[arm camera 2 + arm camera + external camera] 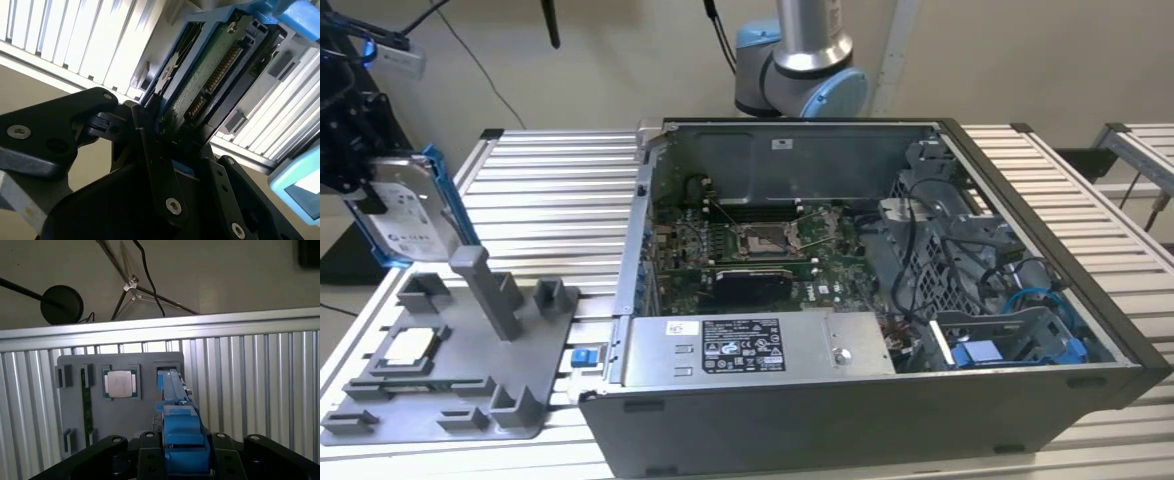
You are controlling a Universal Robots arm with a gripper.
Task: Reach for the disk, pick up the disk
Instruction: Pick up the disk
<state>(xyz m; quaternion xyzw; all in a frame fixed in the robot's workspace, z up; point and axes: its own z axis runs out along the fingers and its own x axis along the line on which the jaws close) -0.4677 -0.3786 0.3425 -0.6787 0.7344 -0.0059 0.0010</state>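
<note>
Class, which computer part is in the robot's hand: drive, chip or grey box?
The blue-framed silver hard drive, clamped in the black hand; the other two lie untouched.

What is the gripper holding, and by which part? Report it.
The gripper is shut on the disk, clamping its two flat faces at one end; the disk hangs above the grey fixture.

The disk [403, 205] has a silvery metal face with a white paper label. Its bracket [180, 425] is smooth blue plastic and its underside a green circuit board [200, 85]. The gripper [162, 125] is matt black with bright metal screws [173, 204]. The bench [540, 175] is ribbed satin aluminium. The fixture [467, 400] is matt grey plastic, the chip [120, 383] dull metal and the case [854, 425] dark painted metal.
</note>
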